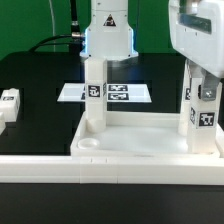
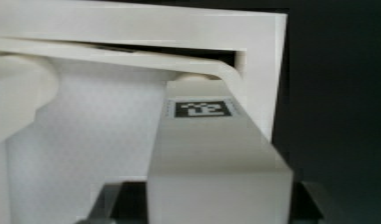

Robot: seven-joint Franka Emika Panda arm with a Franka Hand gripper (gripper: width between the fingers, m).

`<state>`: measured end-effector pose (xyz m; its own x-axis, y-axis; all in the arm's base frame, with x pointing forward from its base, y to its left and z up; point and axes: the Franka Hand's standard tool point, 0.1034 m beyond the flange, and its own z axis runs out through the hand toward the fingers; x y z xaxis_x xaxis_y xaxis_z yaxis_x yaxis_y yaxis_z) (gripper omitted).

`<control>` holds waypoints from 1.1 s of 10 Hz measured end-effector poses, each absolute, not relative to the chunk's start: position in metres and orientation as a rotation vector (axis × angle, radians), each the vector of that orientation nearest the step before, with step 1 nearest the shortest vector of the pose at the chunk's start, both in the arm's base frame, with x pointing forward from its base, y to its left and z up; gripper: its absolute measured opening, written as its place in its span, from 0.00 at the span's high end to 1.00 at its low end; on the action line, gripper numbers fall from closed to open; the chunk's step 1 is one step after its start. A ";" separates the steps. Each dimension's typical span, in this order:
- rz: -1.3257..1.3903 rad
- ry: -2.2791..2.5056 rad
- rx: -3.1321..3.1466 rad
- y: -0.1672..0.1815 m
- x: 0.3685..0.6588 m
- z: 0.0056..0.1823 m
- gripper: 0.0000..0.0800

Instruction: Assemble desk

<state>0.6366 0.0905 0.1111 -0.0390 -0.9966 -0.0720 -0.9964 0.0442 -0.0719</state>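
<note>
The white desk top [image 1: 120, 150] lies in the foreground with its raised rim up. One white leg [image 1: 94, 100] stands upright in its far corner on the exterior view's left. My gripper [image 1: 201, 82] comes down at the exterior view's right and is shut on a second tagged leg [image 1: 199, 108], which stands upright at the top's near right corner. In the wrist view this leg [image 2: 208, 150] runs from between my dark fingers [image 2: 126, 203] down to the desk top [image 2: 169, 35], its tag facing the camera. Where the leg's lower end meets the top is hidden.
The marker board [image 1: 72, 92] lies flat on the black table behind the desk top. A loose tagged white leg [image 1: 10, 100] lies at the exterior view's left edge. The robot's base [image 1: 108, 35] stands at the back centre.
</note>
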 end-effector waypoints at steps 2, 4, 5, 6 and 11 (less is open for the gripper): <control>0.000 2.240 -2.055 0.092 0.637 0.111 0.64; 0.001 2.170 -2.137 0.096 0.635 0.111 0.26; 0.008 2.159 -2.154 0.098 0.634 0.110 0.21; -0.008 2.083 -2.219 0.099 0.635 0.111 0.21; -0.041 1.551 -2.644 0.098 0.634 0.110 0.19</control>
